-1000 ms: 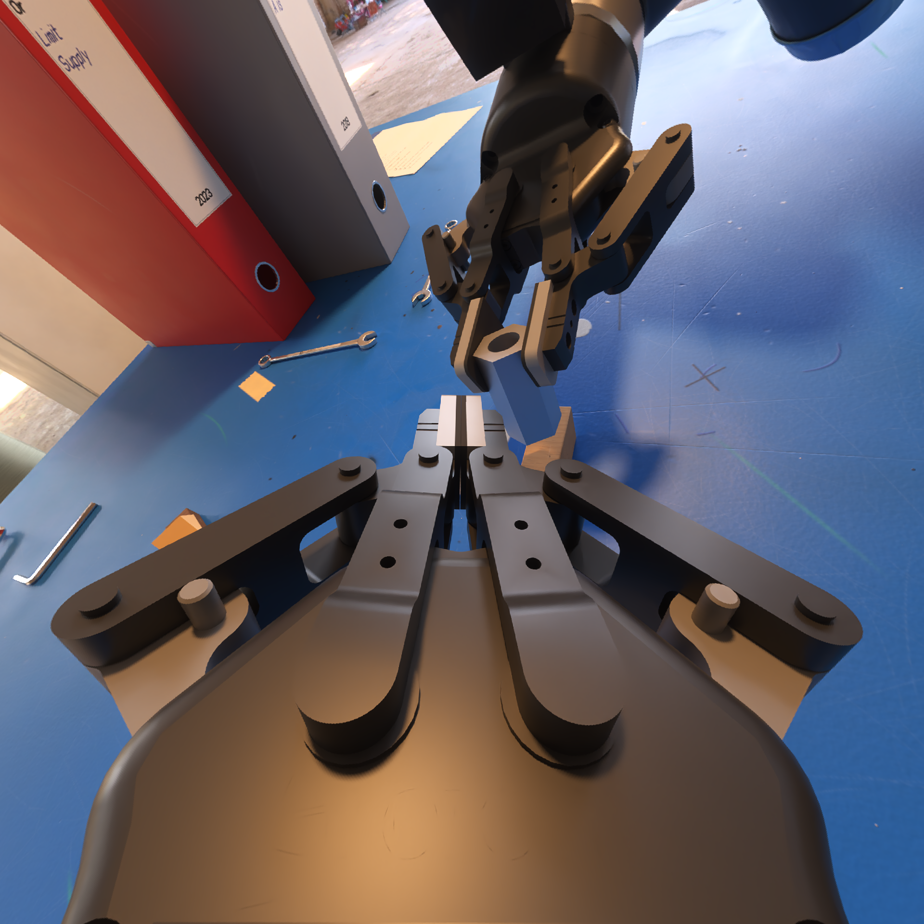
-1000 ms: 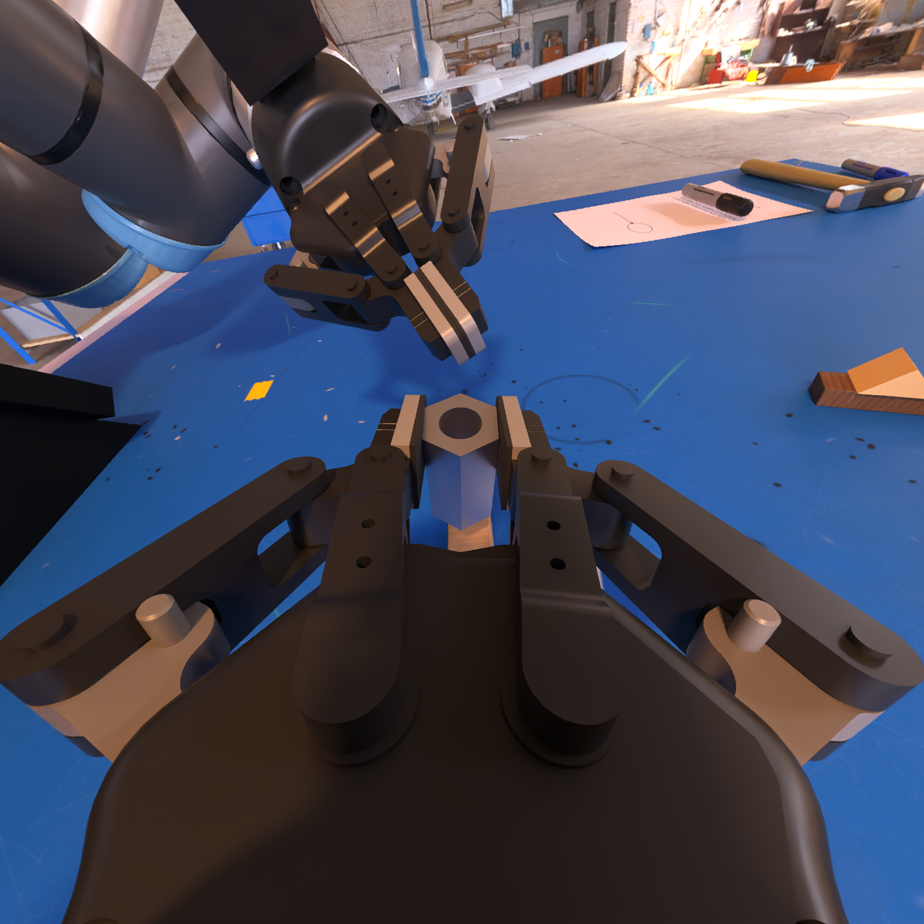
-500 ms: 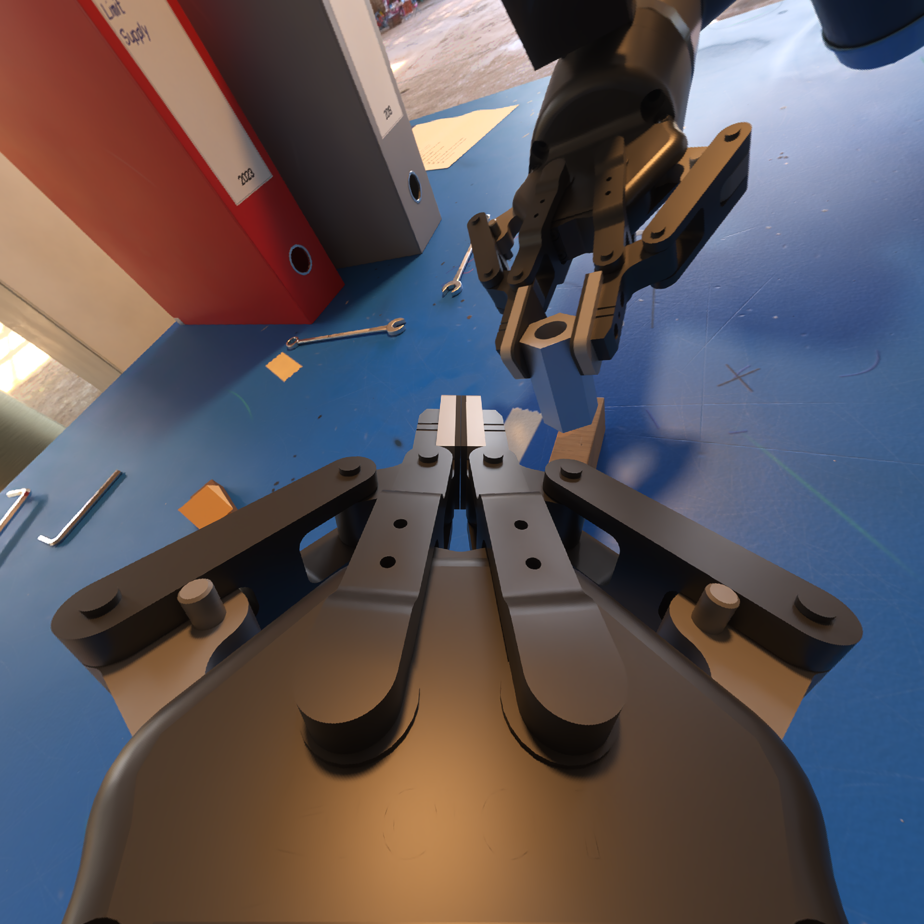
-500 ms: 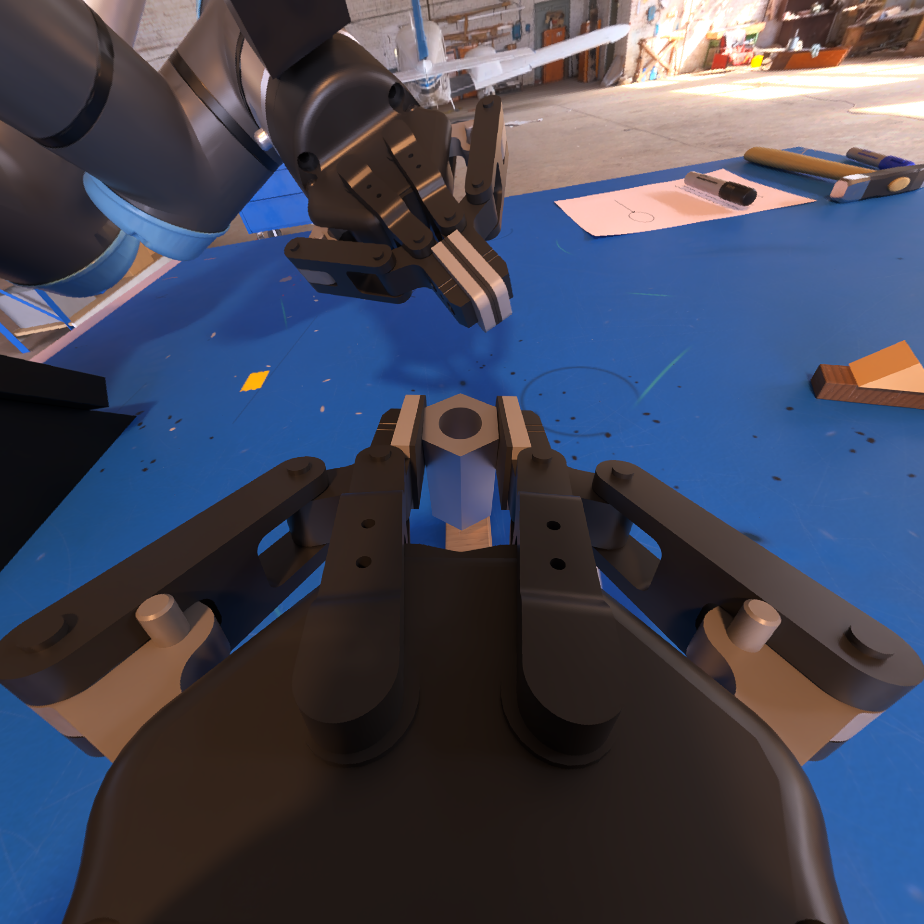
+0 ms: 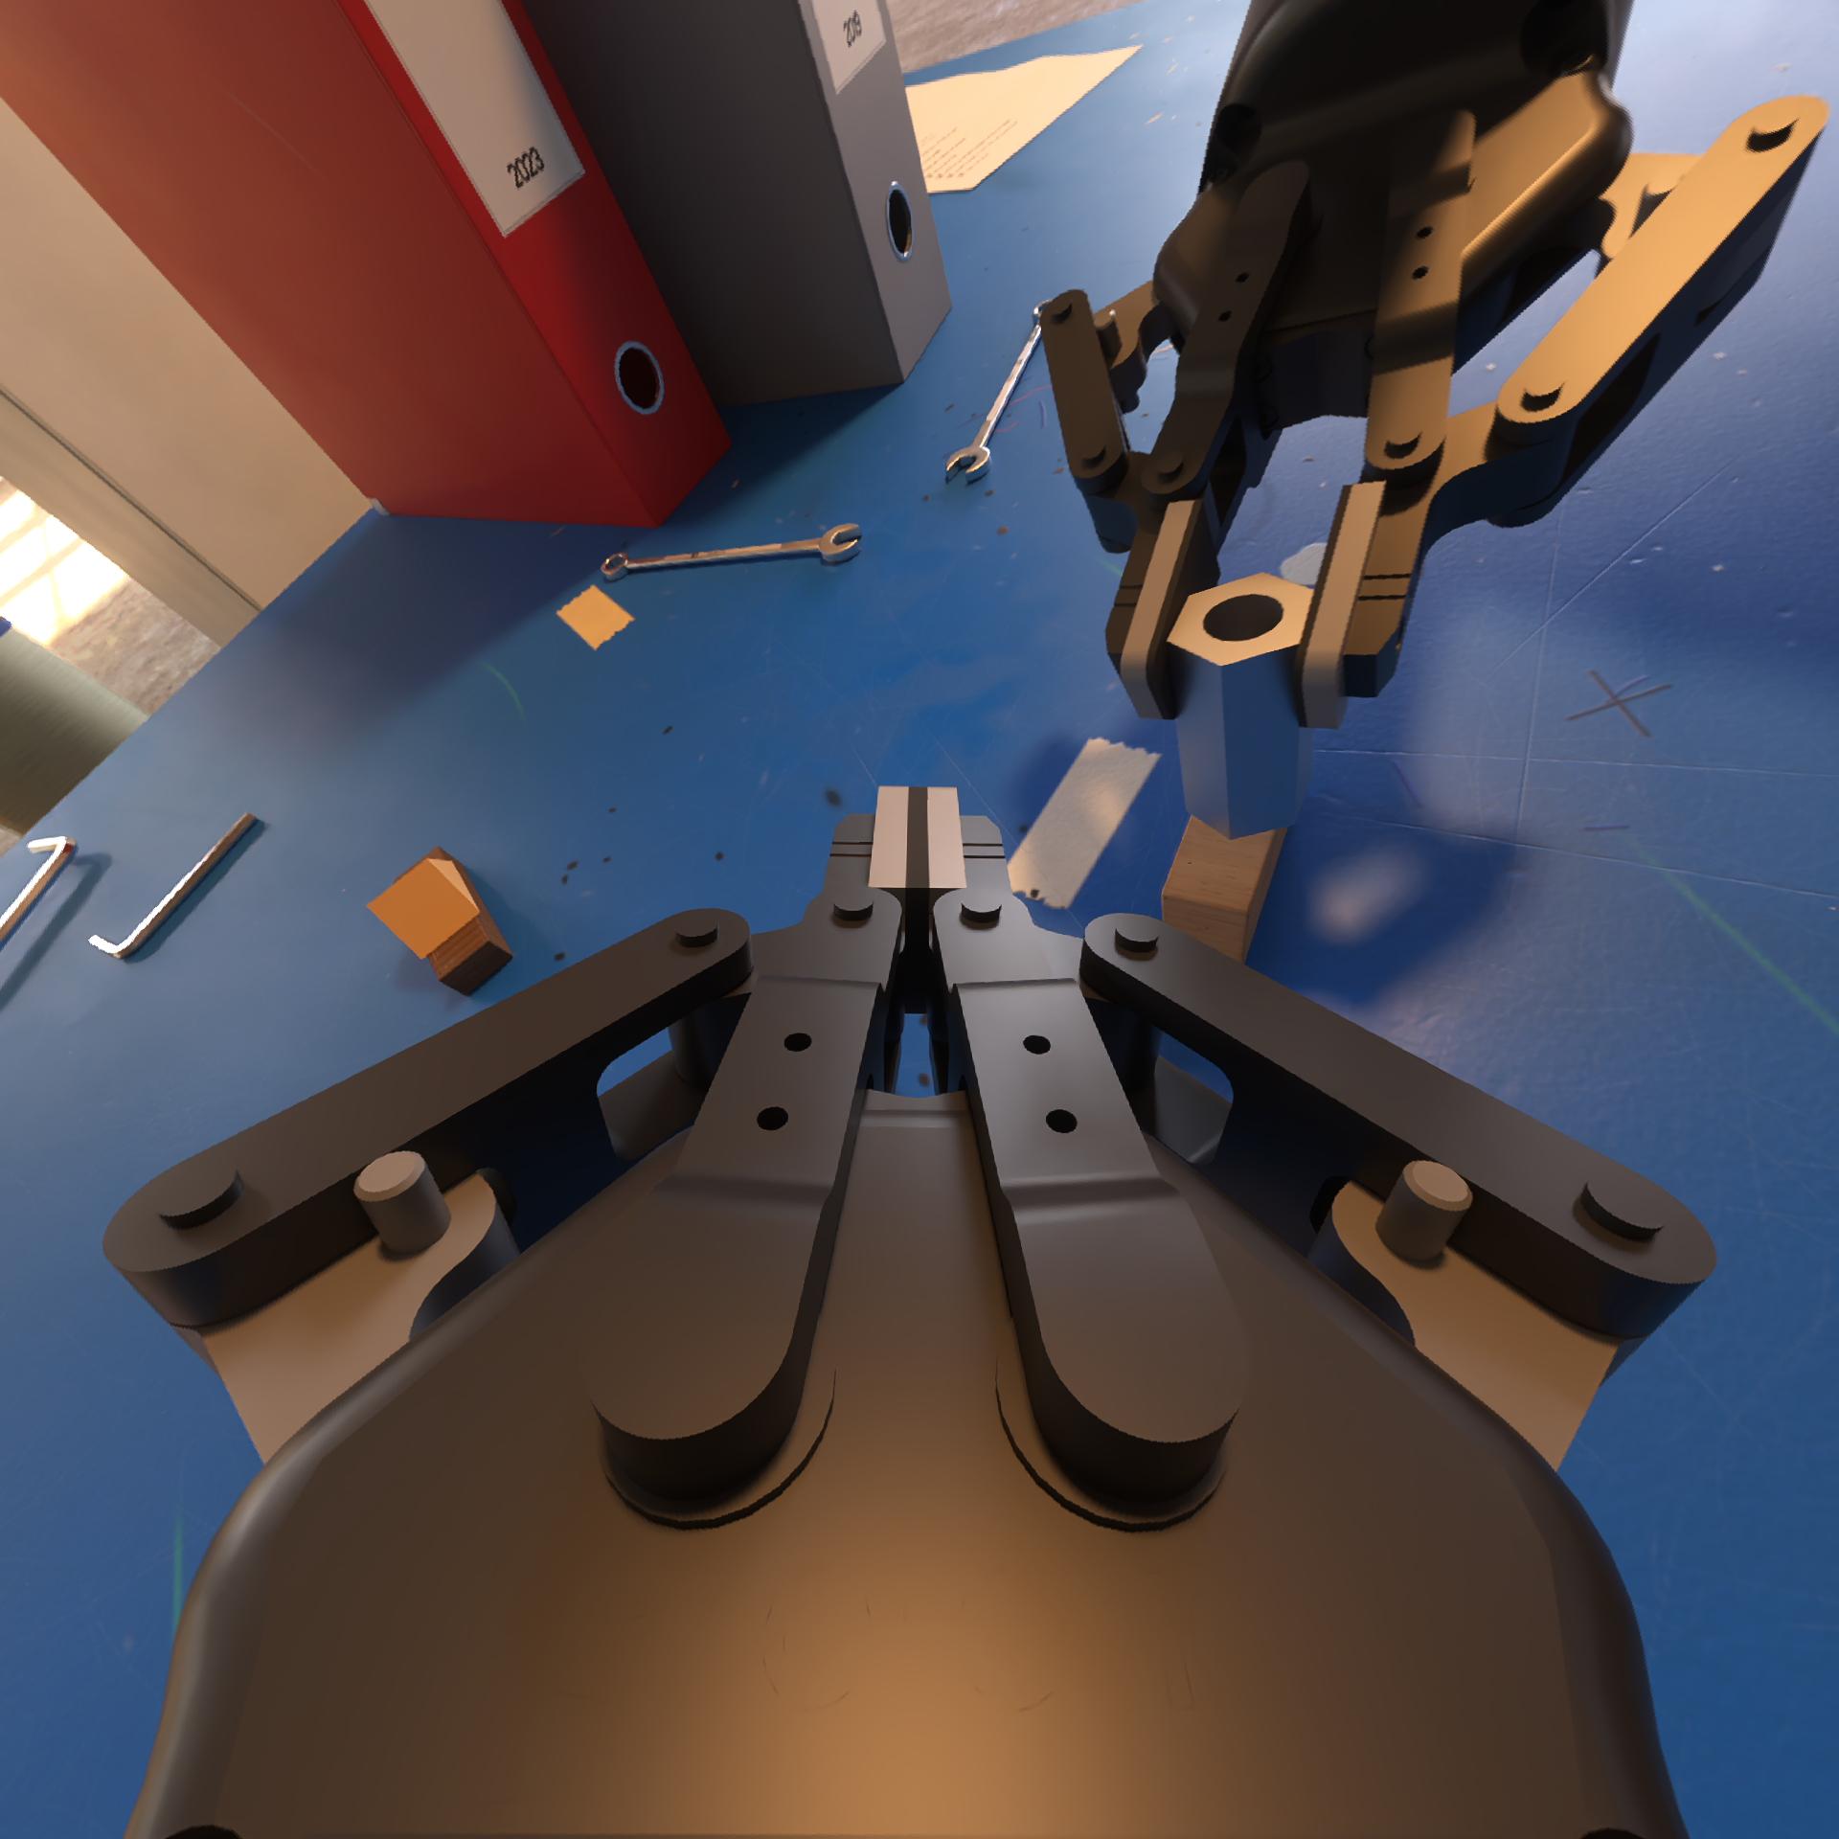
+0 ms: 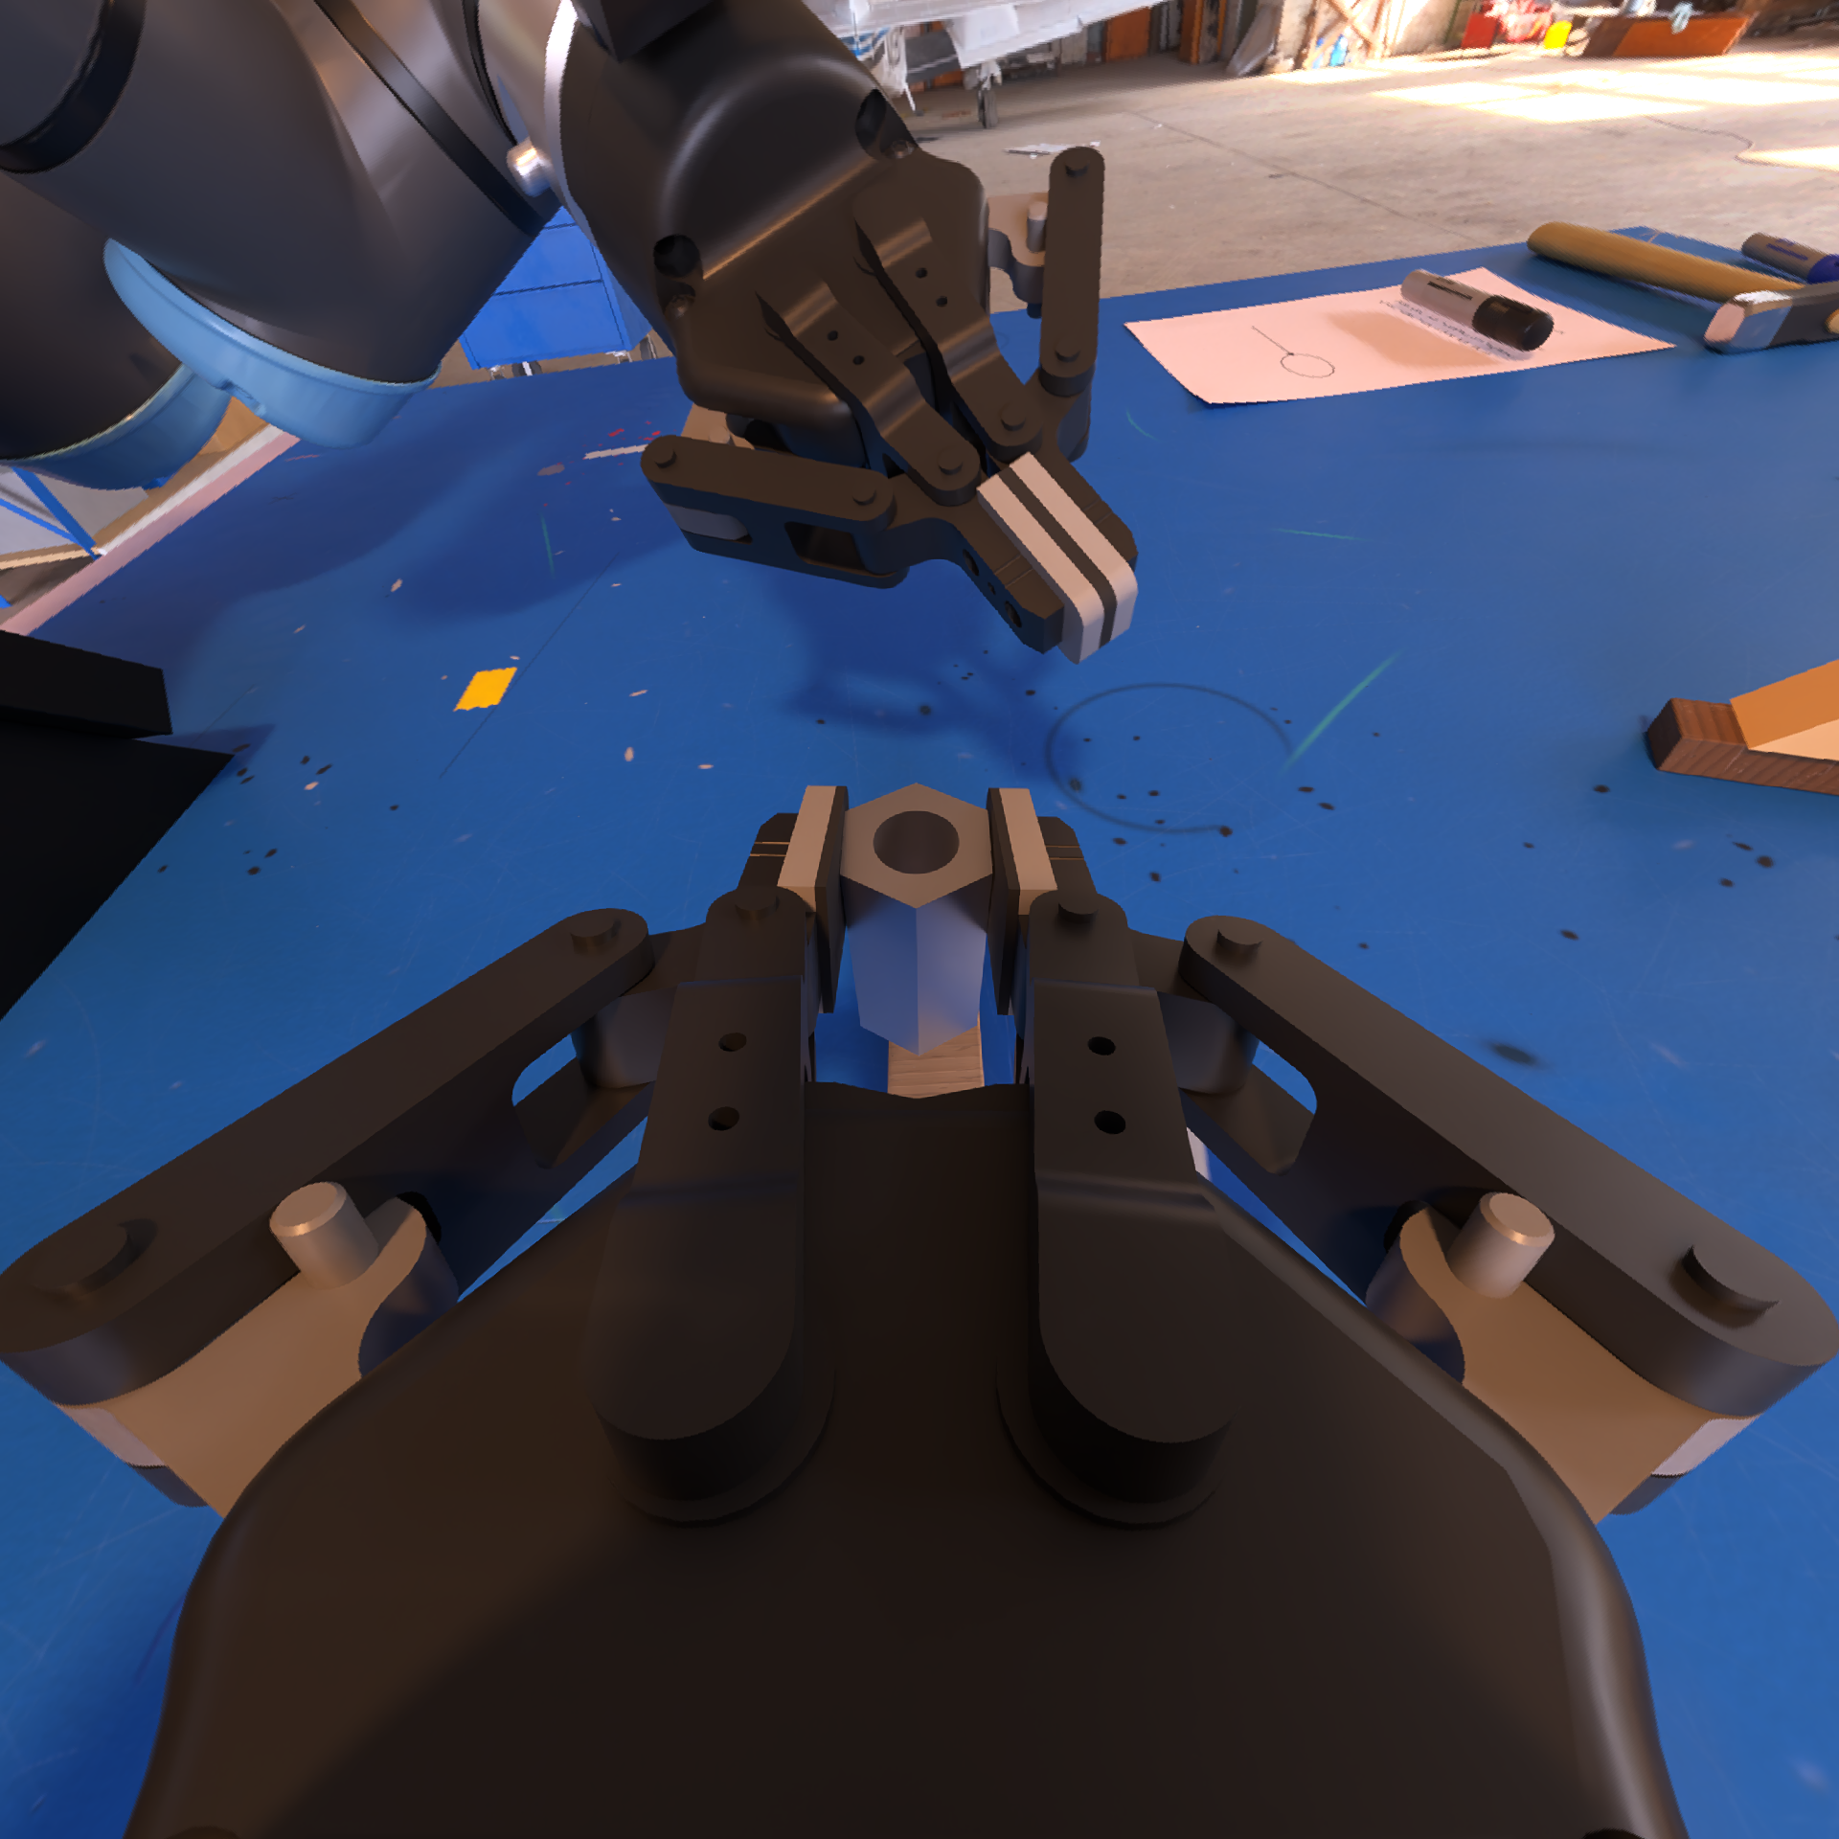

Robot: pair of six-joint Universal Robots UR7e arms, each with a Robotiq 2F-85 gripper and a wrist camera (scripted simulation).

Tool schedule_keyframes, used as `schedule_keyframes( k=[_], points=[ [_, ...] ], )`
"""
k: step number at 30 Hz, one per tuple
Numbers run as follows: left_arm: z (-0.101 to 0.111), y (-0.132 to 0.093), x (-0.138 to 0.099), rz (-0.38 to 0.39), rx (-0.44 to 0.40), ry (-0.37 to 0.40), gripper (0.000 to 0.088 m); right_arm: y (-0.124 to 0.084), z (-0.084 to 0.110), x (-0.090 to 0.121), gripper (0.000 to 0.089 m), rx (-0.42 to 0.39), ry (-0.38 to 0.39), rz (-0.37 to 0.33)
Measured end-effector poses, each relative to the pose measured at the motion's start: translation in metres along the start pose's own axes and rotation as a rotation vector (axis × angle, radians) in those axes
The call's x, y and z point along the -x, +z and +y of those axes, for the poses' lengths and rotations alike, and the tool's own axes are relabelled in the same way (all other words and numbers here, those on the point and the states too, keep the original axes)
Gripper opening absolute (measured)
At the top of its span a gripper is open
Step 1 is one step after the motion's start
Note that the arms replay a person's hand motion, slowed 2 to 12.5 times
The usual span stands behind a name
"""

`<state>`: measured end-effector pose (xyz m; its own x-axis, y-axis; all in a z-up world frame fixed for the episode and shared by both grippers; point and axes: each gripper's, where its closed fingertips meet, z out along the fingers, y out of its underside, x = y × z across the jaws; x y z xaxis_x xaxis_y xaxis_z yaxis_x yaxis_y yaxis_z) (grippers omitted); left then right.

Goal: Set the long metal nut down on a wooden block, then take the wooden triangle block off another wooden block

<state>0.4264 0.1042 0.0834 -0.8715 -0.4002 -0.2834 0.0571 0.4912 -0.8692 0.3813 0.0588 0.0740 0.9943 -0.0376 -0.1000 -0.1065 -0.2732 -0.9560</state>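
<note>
My right gripper [image 6: 916,846] is shut on the long metal hex nut [image 6: 916,925] and holds it upright over a light wooden block [image 6: 935,1070]. In the left wrist view the nut [image 5: 1244,716] has its lower end at the top of that block [image 5: 1219,891]; I cannot tell whether they touch. My left gripper [image 5: 916,836] is shut and empty, hovering above the table just left of the block. It also shows in the right wrist view [image 6: 1085,587]. The wooden triangle block [image 5: 423,891] lies on a darker wooden block [image 5: 468,955], far left of the nut; that darker block also shows in the right wrist view [image 6: 1732,756].
A red binder [image 5: 448,249] and a grey binder [image 5: 756,179] stand at the back left. Two wrenches [image 5: 731,552] [image 5: 995,408], hex keys [image 5: 174,886] and a tape strip [image 5: 1080,821] lie on the blue table [image 5: 1592,1045]. Paper [image 6: 1294,343], marker [image 6: 1478,308] and hammer [image 6: 1672,274] lie far right.
My left gripper has moved towards the right gripper, still shut and empty. The right gripper has kept the nut over the light block and hardly moved.
</note>
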Motion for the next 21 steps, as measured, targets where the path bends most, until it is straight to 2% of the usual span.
schedule_keyframes(
  k=[9, 21],
  points=[
    [0.015, 0.007, 0.007, -0.035, 0.068, -0.041, 0.0, 0.0, -0.001, 0.004, 0.0245, -0.009, -0.011, -0.02],
    [0.058, 0.012, 0.029, -0.135, 0.28, -0.197, 0.0, -0.003, -0.001, 0.002, 0.0245, -0.019, -0.009, -0.02]
  ],
)
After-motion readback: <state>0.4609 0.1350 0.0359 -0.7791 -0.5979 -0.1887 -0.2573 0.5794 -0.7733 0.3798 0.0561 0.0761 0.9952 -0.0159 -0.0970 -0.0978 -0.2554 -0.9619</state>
